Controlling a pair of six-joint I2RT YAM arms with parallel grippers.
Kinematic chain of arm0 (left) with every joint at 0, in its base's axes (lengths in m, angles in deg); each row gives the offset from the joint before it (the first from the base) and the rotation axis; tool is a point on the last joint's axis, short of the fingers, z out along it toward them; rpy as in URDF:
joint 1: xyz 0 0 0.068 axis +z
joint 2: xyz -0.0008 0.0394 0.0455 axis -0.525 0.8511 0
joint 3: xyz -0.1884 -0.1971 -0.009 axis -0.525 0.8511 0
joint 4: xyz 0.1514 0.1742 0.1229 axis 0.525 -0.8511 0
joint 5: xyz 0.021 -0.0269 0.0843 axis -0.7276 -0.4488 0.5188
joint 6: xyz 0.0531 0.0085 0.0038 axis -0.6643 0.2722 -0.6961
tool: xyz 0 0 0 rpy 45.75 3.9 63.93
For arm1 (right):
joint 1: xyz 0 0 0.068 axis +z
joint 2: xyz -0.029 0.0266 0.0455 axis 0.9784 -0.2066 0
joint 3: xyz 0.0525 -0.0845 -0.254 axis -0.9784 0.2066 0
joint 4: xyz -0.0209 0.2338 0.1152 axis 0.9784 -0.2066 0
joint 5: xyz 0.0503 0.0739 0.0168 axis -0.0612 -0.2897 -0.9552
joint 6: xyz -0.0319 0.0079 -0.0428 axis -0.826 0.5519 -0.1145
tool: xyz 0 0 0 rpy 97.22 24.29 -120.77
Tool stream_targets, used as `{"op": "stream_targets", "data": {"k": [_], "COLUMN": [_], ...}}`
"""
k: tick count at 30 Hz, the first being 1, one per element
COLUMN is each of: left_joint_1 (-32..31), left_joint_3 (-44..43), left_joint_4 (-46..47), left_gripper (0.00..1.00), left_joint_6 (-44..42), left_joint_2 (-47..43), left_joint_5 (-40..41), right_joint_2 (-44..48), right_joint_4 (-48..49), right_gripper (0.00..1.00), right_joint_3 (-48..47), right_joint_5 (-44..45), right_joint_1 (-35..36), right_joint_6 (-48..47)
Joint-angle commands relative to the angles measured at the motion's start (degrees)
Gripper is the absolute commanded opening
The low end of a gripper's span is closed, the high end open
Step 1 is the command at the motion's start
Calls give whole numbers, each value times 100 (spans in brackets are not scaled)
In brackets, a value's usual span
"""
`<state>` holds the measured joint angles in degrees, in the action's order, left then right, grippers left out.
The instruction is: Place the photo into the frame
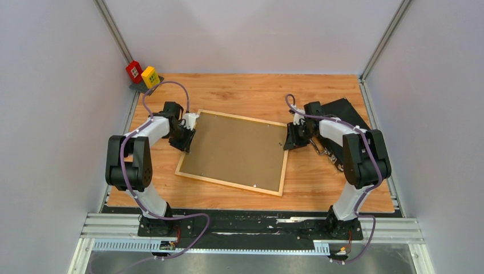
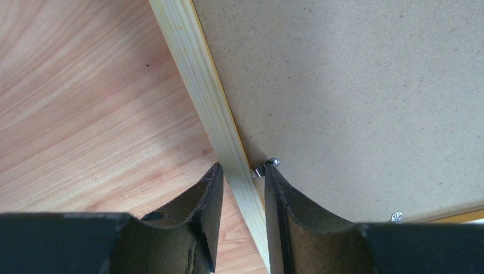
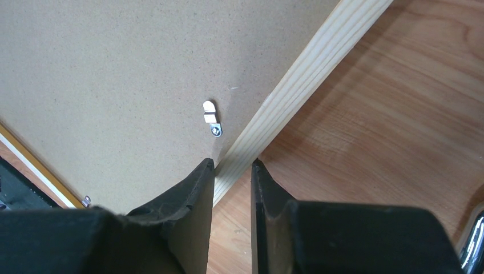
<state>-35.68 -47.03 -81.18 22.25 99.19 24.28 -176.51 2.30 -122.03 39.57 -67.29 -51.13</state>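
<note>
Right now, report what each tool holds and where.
Left tool straddles the frame at its left rail, right tool at its right rail; grip cannot be told.

**Arrangement of the table (image 1: 251, 91), arms at the near edge.**
The frame (image 2: 208, 103) lies flat at the centre, skewed so that its right end sits nearer than its left. The backing panel (image 1: 234, 148) is set inside its rails. The left gripper (image 2: 242, 171) straddles the left rail, its inner finger touching a turn clip (image 2: 267, 165) on the panel. The right gripper (image 3: 233, 165) straddles the right rail, with a second clip (image 3: 212, 120) just beyond its inner finger. A case (image 1: 342, 114) lies far right, behind the right arm. Two small boxes (image 1: 150, 76) stand at the far-left corner.
</note>
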Motion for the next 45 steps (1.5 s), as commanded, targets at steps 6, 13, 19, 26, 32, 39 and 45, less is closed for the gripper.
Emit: {"op": "stream_targets", "data": {"k": [6,13,19,26,32,39,45], "left_joint_1": [-13,-15,-12,-12,-3,-8,-4], "left_joint_3": [109,48,-101,-416,-829,-1527,-1893], "left_joint_4": [-246,-328,-515,-527,-251,-156,-203], "left_gripper": [36,49,74,81,75,58,51], "left_joint_6": [-250,-253,-197,60,576,861,946], "left_joint_2": [-173,-190,-358,-457,-65,734,1231], "left_joint_5": [105,82,-2,10,-12,-95,-193], "right_joint_2": [-172,-168,-117,-7,158,370,345], "right_joint_4": [199,196,197,196,190,191,186], "right_gripper": [17,16,17,17,19,22,23], "right_joint_3": [-108,-117,-126,-126,-119,-76,-53], "right_joint_5": [176,175,154,125,90,-66,-175], "right_joint_1": [-13,-15,-15,-35,-108,-182,-233], "right_joint_6": [-197,-197,-197,-208,-219,-315,-358]}}
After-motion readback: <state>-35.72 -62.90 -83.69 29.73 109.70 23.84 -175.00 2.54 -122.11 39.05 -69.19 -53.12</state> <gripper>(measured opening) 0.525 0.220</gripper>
